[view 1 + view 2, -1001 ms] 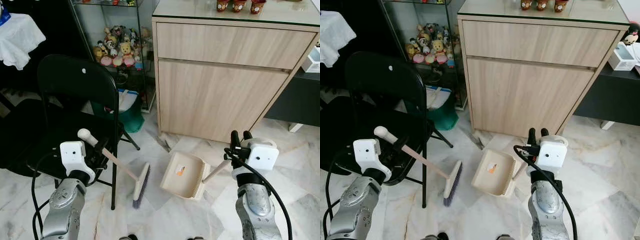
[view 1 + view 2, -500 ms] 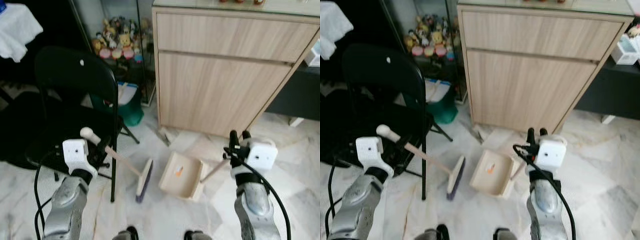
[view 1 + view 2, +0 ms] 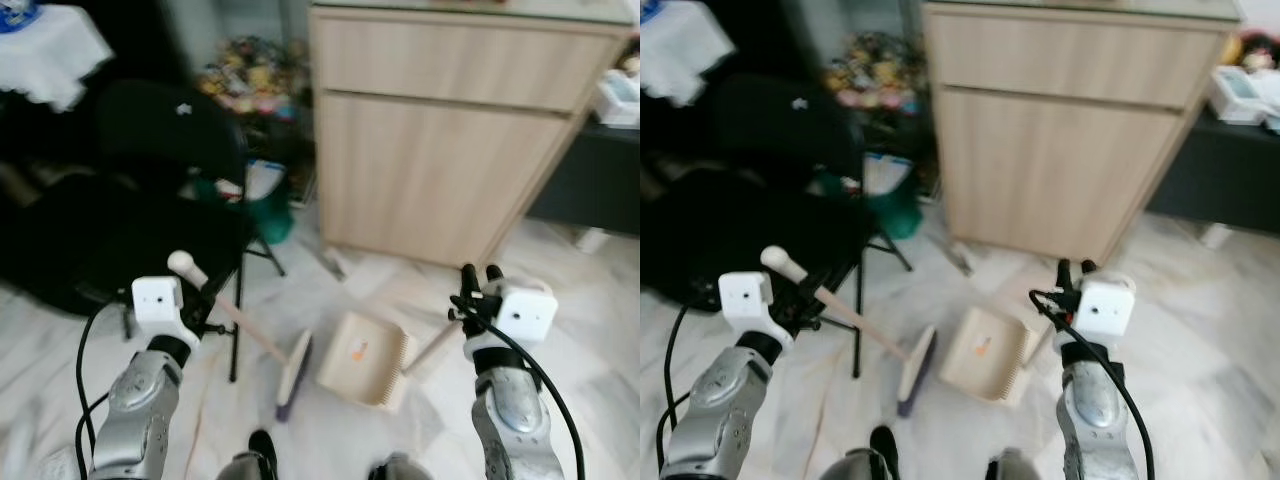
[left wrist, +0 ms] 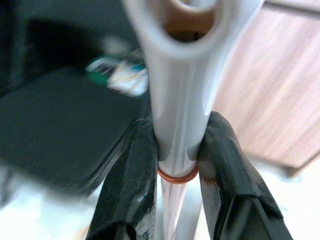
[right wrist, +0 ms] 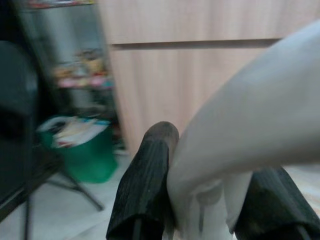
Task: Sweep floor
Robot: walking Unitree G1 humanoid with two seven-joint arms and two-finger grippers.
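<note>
My left gripper [image 3: 207,302] is shut on the brush's handle [image 4: 179,100], and its black fingers [image 4: 131,172] clamp the white grip just above the wooden shaft. From there the shaft slopes down to the brush head [image 3: 293,372], which sits low over the marble floor. To its right lies the beige dustpan [image 3: 364,357], mouth turned toward the brush. My right gripper [image 3: 478,285] is shut on the dustpan's pale handle [image 5: 235,135], with a finger [image 5: 149,172] on each side. A small grey scrap [image 3: 335,262] lies on the floor near the cabinet's foot.
A black folding chair [image 3: 170,150] stands close on the left, one leg near the brush. A wooden cabinet [image 3: 440,130] is straight ahead. Beside it are a green bin [image 3: 262,208] and a glass shelf of toys [image 3: 245,75]. A dark low unit [image 3: 590,185] is at the right.
The whole picture has shifted and blurred, so the camera has moved. Both grippers keep the same hold, and the brush has come a little closer to the dustpan.
</note>
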